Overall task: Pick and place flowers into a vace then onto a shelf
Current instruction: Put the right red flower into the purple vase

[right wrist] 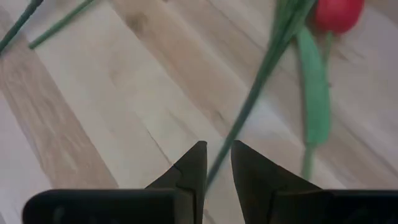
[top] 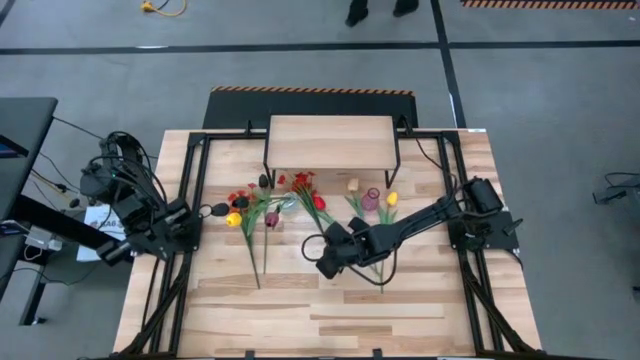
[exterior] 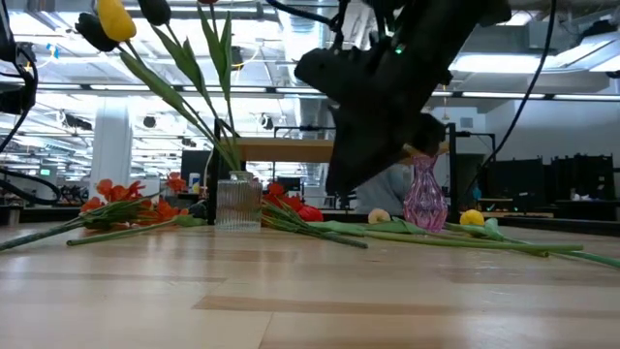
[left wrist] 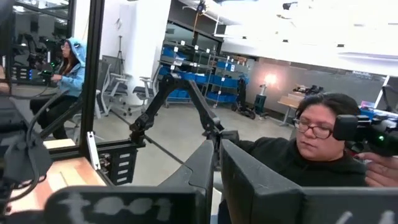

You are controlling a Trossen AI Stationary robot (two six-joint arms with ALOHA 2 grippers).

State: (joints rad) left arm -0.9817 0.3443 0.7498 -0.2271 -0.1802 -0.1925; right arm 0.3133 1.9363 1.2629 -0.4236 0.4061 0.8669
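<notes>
Two arms: right gripper (right wrist: 217, 163) jaws part open above a flower stem (right wrist: 249, 106); left jaws clenched, w/ person (left wrist: 311, 149) beyond.

Table (top: 300, 310): light wooden planks, with black metal rails along both sides.
Floor (top: 540, 100): grey, marked with dark lines.
Striped tape (top: 310, 90): orange and black, on the floor beyond the table's far edge.
Seated person (left wrist: 311, 155): dark top, glasses, behind the table.
Second person (left wrist: 65, 62): light blue hood, sitting at a desk farther off.
Blue racks (left wrist: 205, 84): against the room's back wall.
</notes>
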